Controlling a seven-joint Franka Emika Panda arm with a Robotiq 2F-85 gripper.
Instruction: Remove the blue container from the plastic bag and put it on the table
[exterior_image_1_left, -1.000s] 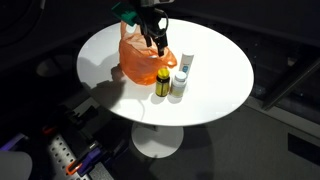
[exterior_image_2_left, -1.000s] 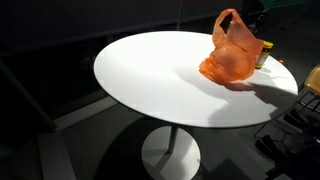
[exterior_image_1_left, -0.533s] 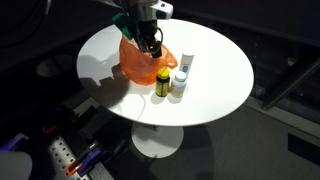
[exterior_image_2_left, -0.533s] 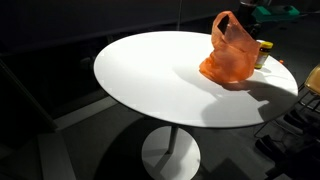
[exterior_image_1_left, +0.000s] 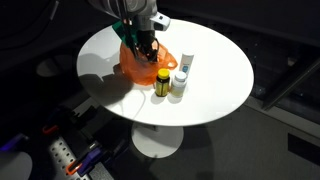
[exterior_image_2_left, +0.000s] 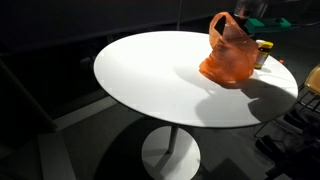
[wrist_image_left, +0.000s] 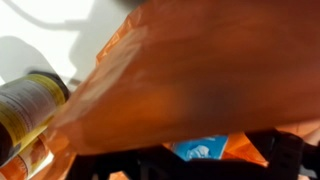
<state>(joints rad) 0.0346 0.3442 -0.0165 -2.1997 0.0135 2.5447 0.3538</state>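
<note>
1. White round table (exterior_image_1_left: 215, 60) on a single pedestal, dark room around it; it shows in both exterior views.
2. Orange plastic bag (exterior_image_1_left: 136, 64) sits on the table, slumped, with its handles up. An exterior view from the far side (exterior_image_2_left: 230, 55) shows it near the table's edge.
3. Arm (exterior_image_1_left: 122, 10) comes in from above. The gripper (exterior_image_1_left: 146, 48) points down, right over the bag's open top, with its tips at or just inside the mouth.
4. In the wrist view, orange bag film fills most of the picture and is blurred. The blue container (wrist_image_left: 205, 147) shows low in the middle, inside the bag, only partly visible.
5. Jaws look parted: dark fingers (wrist_image_left: 285, 150) sit either side of the blue patch along the bottom edge. Nothing is seen clamped between them, and I can't tell whether they touch the container or the bag film.
6. Yellow-capped bottle (exterior_image_1_left: 163, 83) stands upright just beside the bag, on the side nearer the table's rim. In the wrist view it appears at the left edge (wrist_image_left: 25, 110), close against the bag.
7. White bottle (exterior_image_1_left: 180, 82) with a white cap stands upright, touching or nearly touching the yellow-capped one, on the side away from the bag.
8. The blue container is not on the bare table; it lies in the bag below the gripper.
</note>
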